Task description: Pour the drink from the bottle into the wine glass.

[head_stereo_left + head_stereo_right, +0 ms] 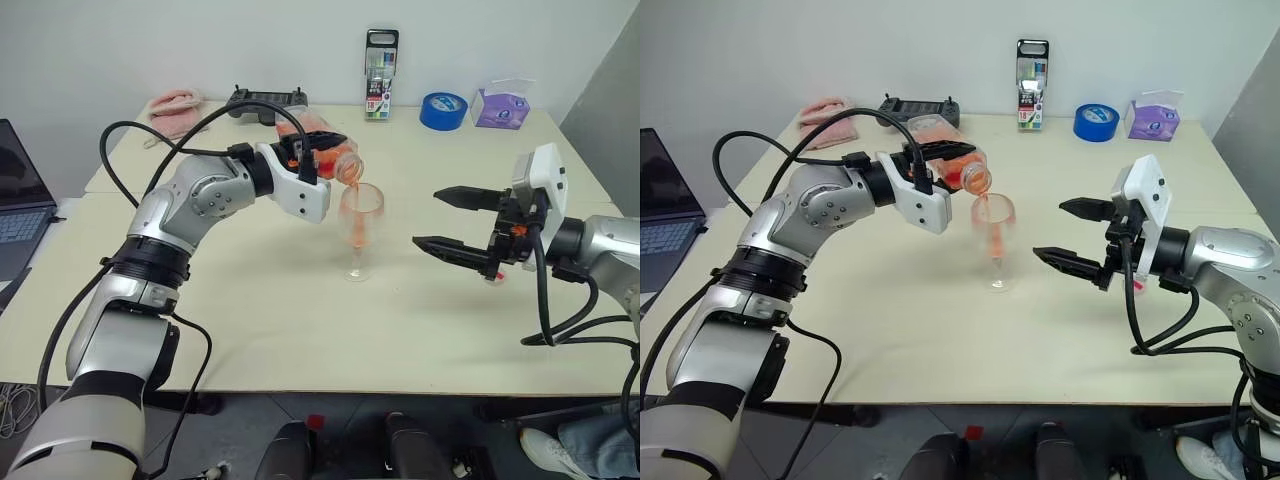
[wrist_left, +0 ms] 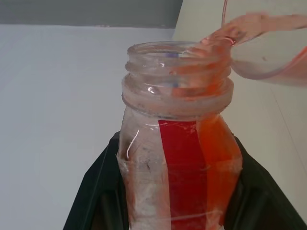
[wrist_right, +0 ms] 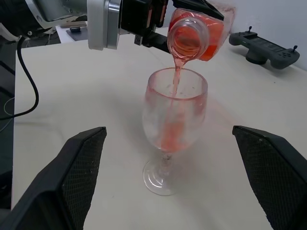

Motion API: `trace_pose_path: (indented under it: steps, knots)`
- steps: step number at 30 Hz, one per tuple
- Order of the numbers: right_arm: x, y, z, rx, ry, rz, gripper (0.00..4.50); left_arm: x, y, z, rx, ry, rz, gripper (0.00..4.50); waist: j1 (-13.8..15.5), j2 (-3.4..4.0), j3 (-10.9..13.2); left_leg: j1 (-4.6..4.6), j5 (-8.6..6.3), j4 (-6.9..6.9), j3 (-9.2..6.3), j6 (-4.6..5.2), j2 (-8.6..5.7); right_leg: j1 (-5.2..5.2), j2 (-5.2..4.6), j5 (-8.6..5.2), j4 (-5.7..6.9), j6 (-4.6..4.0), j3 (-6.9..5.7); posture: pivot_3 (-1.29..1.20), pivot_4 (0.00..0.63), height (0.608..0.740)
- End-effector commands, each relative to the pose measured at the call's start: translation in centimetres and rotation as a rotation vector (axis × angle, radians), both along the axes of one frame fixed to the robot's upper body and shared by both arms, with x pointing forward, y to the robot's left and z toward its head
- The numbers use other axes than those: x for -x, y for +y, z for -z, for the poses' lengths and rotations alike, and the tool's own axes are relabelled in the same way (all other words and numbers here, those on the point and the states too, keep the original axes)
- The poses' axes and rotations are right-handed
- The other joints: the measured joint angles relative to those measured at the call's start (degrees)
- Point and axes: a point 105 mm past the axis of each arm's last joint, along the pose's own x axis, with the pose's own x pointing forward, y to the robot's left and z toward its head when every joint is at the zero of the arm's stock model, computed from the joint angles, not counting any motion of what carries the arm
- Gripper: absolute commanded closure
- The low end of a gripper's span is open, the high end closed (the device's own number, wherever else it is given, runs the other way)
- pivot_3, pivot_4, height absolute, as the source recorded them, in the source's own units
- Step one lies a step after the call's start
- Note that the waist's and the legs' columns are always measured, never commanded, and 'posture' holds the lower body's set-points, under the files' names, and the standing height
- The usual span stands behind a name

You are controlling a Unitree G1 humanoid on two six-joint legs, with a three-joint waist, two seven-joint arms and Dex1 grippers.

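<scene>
Drink: an orange-red stream is seen falling from the bottle's mouth into the wine glass, where some is collected low in the bowl.
Bottle: uncapped, tipped mouth-down just above the glass rim, with orange-red liquid inside and a red label strip on its side.
Wine glass: stood upright on the desk, near the middle, between the two arms.
Left pincer: pressed together on the bottle's body, held above the glass.
Right pincer: spread wide, nothing gripped, held level beside the glass and apart from it.
Far edge of desk: a blue tape roll, a purple tissue pack and a black controller are set there.
</scene>
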Motion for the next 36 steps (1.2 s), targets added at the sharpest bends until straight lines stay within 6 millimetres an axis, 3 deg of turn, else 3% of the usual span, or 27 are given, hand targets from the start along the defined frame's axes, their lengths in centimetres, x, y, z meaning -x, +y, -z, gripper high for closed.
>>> trace_pose_path:
  steps: [1,36]
  knots:
    - [0.20,0.14,-0.96,0.003,-0.053,-0.006,0.00,0.50,-0.38,-2.26,0.009,-0.080,0.031,2.68,0.00,0.00,0.00,0.00,0.00,0.00,0.00,0.00,0.00,0.00,0.00,0.00,0.00,0.00,0.00,0.00,0.150,0.740]
    - [-0.26,-0.20,-0.72,0.021,-0.057,0.012,0.00,0.51,-0.46,-2.71,-0.034,-0.113,0.057,2.68,-0.01,0.00,0.00,0.00,0.00,0.01,0.00,0.00,-0.03,0.00,0.00,0.00,0.03,0.00,0.00,0.00,0.150,0.740]
